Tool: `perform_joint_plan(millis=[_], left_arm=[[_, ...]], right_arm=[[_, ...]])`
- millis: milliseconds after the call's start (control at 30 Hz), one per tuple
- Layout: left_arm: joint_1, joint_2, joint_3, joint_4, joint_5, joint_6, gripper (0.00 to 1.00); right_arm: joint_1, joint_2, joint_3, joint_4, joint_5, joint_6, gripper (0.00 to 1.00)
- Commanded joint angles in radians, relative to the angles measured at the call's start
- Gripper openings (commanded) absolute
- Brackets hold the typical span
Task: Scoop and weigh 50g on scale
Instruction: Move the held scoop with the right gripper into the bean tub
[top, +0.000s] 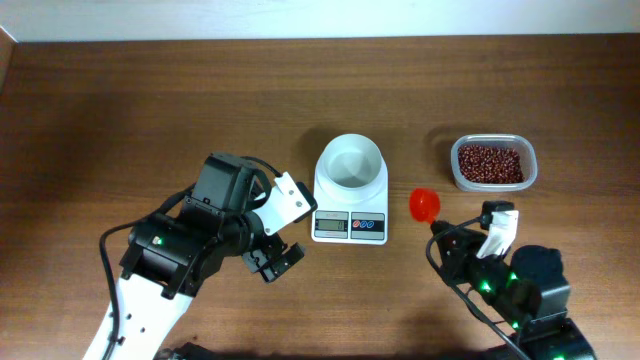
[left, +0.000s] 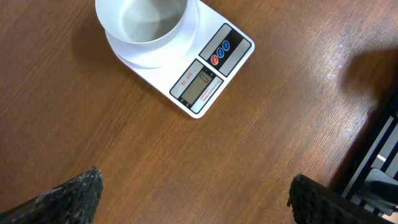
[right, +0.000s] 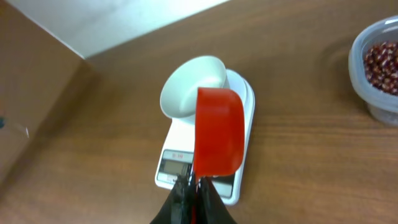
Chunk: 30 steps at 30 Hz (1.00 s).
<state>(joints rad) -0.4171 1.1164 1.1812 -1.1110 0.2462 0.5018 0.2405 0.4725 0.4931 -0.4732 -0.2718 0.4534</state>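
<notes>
Holds left claw (top: 275, 262) wide open, empty, above bench (top: 150, 100) just front-left of scale (top: 350, 226); pinches handle of red scoop (right: 217, 134) in closed right claw (right: 194, 185), scoop aimed toward scale.

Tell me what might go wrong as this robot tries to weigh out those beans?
1. The right gripper pinches only the handle end of the red plastic scoop; loaded, it might twist and spill.
2. Digging into the small dark red-brown beans could push the clear plastic tub along, since nothing holds it.
3. The scoop could bump the round white bowl on the small white digital scale, upsetting the reading.
</notes>
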Motion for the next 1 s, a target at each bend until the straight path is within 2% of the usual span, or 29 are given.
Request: perform_joint_plan(millis=[0,167,267,700,967], left_arm=[[0.006,-0.005,0.024,0.002,-0.007,0.016,0.99],[0.006,-0.005,0.024,0.002,-0.007,0.016,0.99],[0.006,-0.005,0.024,0.002,-0.007,0.016,0.99],[0.006,-0.005,0.024,0.002,-0.007,0.016,0.99],[0.006,-0.005,0.024,0.002,-0.007,0.016,0.99]], right_arm=[[-0.006,0.039,0.108,-0.088,0.007,-0.056,0.04],[-0.006,0.149,0.208,-0.255,0.021,-0.056,0.04],[-0.006,0.218,0.249,-0.263,0.036,-0.057,0.04],[-0.006,0.606,0.547,-0.473,0.316,-0.058,0.04],[-0.006,0.682,0.599,-0.508,0.398,-0.057,0.04]])
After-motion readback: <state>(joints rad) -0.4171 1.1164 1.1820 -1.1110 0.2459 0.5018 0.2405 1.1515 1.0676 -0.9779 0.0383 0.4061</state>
